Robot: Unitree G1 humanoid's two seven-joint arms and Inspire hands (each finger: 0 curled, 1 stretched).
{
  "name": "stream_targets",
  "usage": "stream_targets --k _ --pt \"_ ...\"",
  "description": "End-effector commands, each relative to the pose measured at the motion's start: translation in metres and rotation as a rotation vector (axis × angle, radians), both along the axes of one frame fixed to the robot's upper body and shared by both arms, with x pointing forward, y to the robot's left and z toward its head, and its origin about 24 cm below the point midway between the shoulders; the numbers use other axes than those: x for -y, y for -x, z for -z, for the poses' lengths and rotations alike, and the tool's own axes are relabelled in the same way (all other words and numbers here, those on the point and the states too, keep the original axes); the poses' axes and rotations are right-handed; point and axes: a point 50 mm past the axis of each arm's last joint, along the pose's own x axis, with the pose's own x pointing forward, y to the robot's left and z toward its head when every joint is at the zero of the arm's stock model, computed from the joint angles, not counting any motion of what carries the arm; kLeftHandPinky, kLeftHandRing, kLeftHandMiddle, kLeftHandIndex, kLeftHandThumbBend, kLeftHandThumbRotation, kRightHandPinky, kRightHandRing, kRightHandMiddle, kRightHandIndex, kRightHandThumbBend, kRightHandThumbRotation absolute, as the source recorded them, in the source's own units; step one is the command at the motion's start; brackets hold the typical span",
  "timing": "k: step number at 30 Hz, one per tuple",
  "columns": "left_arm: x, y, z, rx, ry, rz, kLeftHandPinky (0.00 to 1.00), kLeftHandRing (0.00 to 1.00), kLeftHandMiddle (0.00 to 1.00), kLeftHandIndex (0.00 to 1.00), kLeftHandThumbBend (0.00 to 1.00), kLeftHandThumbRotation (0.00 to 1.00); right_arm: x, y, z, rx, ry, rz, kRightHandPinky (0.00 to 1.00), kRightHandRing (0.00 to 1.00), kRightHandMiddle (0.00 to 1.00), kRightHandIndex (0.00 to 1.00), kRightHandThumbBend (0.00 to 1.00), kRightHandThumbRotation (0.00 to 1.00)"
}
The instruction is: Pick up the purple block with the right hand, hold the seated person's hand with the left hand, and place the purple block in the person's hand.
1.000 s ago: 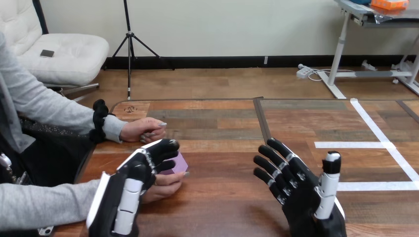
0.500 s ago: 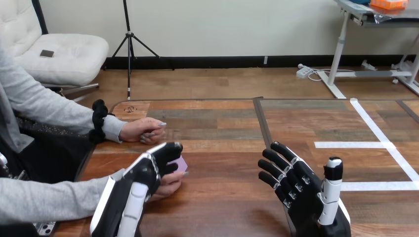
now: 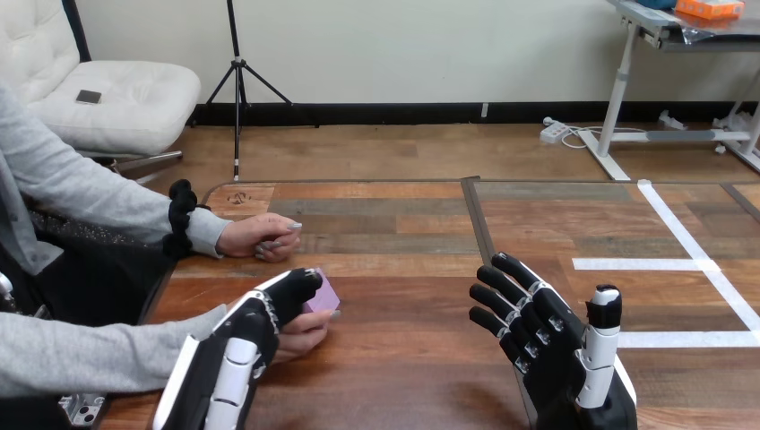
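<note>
The purple block point(image 3: 322, 292) rests in the person's hand point(image 3: 303, 333) at the lower left of the table, with the person's fingertips against its near side. My left hand point(image 3: 255, 322) lies over that hand from the left, its fingers curled across the top of it and reaching to the block's left edge. My right hand point(image 3: 547, 349) stands apart at the lower right, palm up, fingers close together and slightly curled, holding nothing.
The person's other hand point(image 3: 260, 237) rests as a loose fist on the table farther back at the left edge. White tape lines point(image 3: 690, 242) cross the table's right part. A dark seam point(image 3: 475, 219) runs down the table's middle.
My left hand's fingers have come slightly lower, the block staying in the person's hand. My right hand has barely moved.
</note>
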Motion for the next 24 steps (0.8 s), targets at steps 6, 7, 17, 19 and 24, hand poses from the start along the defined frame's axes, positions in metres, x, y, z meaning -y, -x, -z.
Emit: stream_targets --k 6,7,17,19,24 --pt "0.0024 -0.0116 -0.017 0.089 0.024 -0.015 0.92 0.83 0.78 0.75 0.6 1.0 -0.0016 -0.0062 -0.0075 0.059 -0.002 0.003 0.84 0.85 0.85 0.85 0.95 0.99" --pt "0.0023 -0.0116 -0.017 0.088 0.023 -0.016 0.92 0.83 0.78 0.75 0.6 1.0 -0.0017 -0.0062 -0.0075 0.058 -0.005 0.004 0.84 0.85 0.85 0.85 0.95 0.99" --pt "0.0026 -0.0124 -0.0179 0.092 0.026 -0.017 0.91 0.81 0.77 0.74 0.62 1.0 -0.0016 -0.0061 -0.0085 0.057 -0.009 0.012 0.83 0.84 0.85 0.85 0.96 1.0" --pt "0.0029 -0.0129 -0.0179 0.097 0.03 -0.021 0.91 0.81 0.76 0.74 0.61 1.0 -0.0013 -0.0062 -0.0086 0.058 -0.007 0.011 0.84 0.85 0.85 0.84 0.96 1.0" --pt "0.0036 -0.0135 -0.0176 0.103 0.034 -0.023 0.9 0.8 0.76 0.74 0.57 1.0 -0.001 -0.0063 -0.0094 0.068 0.006 0.009 0.85 0.85 0.84 0.83 0.97 1.0"
